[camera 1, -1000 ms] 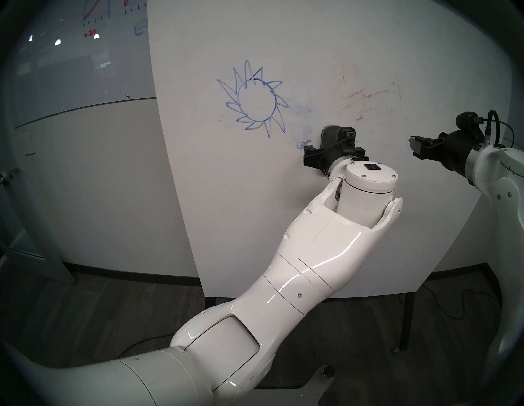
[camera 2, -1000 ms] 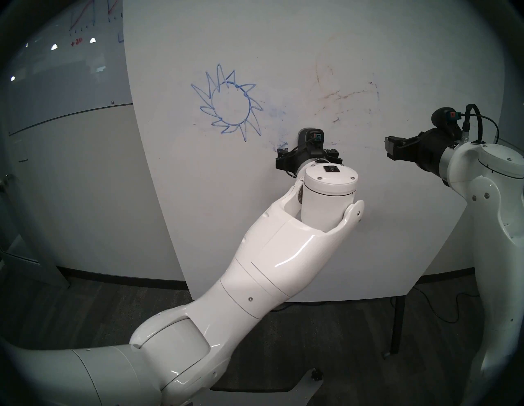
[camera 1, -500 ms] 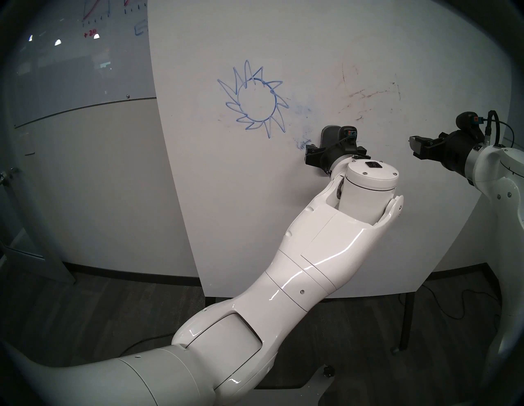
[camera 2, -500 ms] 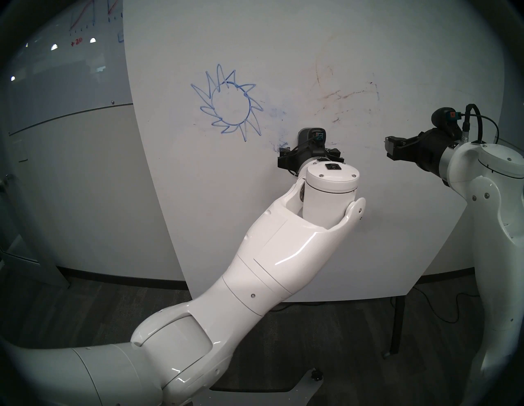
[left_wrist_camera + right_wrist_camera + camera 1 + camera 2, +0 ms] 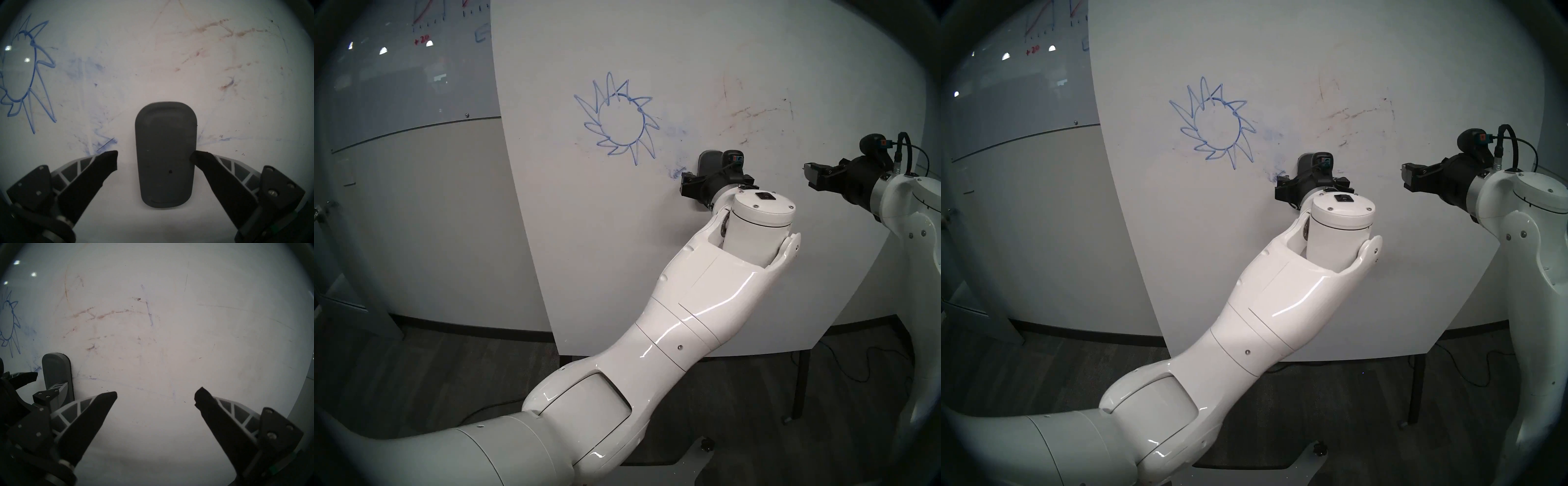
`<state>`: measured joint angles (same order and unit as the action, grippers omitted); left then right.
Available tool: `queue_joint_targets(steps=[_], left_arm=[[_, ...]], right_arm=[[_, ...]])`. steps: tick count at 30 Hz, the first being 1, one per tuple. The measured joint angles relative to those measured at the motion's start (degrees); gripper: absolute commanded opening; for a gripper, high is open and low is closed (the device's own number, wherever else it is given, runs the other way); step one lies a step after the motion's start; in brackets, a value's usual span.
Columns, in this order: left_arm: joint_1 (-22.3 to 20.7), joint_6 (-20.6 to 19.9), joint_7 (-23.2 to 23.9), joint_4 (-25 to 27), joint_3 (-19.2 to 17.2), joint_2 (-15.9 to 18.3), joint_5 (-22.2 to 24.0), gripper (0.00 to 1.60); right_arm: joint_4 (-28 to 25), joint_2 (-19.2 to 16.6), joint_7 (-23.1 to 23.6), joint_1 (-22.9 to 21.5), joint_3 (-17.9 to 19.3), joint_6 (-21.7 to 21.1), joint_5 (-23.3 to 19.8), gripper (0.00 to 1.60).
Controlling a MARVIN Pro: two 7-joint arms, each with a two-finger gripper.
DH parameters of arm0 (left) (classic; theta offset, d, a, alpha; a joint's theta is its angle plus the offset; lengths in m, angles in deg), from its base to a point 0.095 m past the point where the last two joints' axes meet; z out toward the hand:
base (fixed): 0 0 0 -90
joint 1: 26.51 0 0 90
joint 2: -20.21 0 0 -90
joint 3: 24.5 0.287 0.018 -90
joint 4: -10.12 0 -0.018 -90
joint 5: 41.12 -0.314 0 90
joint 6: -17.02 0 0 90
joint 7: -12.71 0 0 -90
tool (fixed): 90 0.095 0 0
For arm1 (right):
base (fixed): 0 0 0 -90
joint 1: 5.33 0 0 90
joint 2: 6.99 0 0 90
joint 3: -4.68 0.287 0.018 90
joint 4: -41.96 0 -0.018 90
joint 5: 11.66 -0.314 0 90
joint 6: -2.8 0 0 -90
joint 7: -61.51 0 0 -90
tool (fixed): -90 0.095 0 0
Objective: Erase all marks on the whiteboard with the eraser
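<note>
The whiteboard stands upright in front of me. On it are the marks: a blue circle ringed with spiky rays, blue smudges and brownish streaks. The dark grey eraser clings flat to the board, right of and below the blue drawing. My left gripper is open and straddles the eraser's lower half. One fingertip touches the eraser's edge, and a gap separates the other from it. My right gripper hangs open and empty in front of the board, further right.
A glossy grey glass board with red and blue graph scribbles hangs on the wall at the left. Below the whiteboard are dark carpet, a black stand leg and loose cables.
My left arm and wrist have drifted slightly to the right with the gripper still open. The eraser and the right arm have not moved.
</note>
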<state>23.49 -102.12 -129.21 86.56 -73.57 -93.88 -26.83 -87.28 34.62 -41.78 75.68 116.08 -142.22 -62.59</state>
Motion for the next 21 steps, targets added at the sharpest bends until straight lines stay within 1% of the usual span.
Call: queue_joint_targets(steps=[10,21], left_arm=[[-0.8,0.6,-1.7,-2.5,0.6,-0.9,-0.7,1.60],[-1.5,1.8,-4.0,-4.5,1.2,-0.9,-1.6,1.60]], right_arm=[[0.0,0.0,0.0,0.0,0.0,0.0,0.0,1.60],[0.0,0.0,0.0,0.0,0.0,0.0,0.0,1.60]])
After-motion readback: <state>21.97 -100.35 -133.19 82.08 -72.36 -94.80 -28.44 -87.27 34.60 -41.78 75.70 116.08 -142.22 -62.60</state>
